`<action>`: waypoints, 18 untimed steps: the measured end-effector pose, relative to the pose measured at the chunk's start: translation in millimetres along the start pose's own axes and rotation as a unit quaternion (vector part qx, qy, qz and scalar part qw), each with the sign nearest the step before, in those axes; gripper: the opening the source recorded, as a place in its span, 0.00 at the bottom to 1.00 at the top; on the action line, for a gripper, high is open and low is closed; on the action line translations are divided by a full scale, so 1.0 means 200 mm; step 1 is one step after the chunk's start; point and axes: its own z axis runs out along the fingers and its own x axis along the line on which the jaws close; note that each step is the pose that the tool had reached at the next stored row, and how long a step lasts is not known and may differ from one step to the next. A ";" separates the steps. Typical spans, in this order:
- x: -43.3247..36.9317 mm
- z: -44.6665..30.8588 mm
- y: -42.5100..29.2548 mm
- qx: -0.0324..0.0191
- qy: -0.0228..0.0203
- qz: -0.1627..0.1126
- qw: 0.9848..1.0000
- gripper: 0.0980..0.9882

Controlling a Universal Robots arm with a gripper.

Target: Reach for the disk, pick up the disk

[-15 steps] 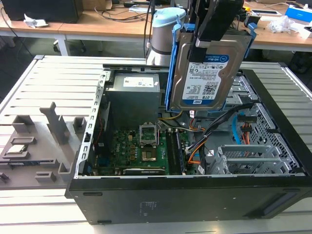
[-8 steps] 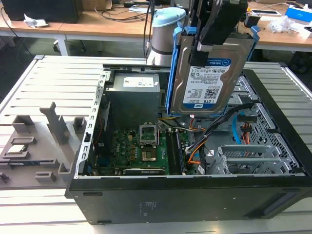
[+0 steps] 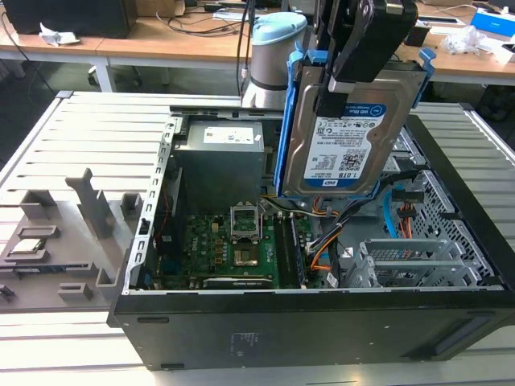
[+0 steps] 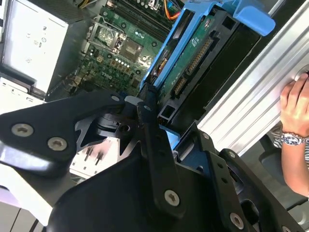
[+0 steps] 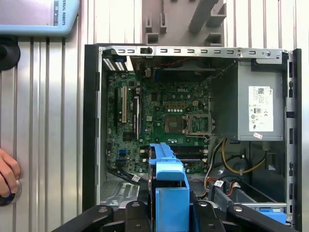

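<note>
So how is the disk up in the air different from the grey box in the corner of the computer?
The disk is held up by the gripper, above the open case; the power supply box sits fixed inside it. The disk is a thin slab in a blue frame; the power supply is a thick grey block with no frame. The disk's label is white and blue; the power supply's label is plain white. Both are metal computer parts.

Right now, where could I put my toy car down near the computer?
The bare ribbed grey tabletop on the exterior view's left of the open black computer case is free, behind the grey plastic holders. Inside the case is crowded: green motherboard, cables, silver metal power supply box.
</note>
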 end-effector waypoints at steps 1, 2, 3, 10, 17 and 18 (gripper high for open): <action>0.011 0.000 0.000 0.000 0.000 0.000 1.000 0.30; 0.024 0.000 0.000 0.000 0.000 0.000 1.000 0.30; 0.033 0.000 0.000 0.000 0.000 0.000 1.000 0.30; 0.105 0.000 0.000 0.000 0.000 0.000 1.000 0.30; 0.164 0.000 0.000 0.000 0.000 0.000 1.000 0.30; 0.175 0.000 0.000 0.000 0.000 0.000 1.000 0.30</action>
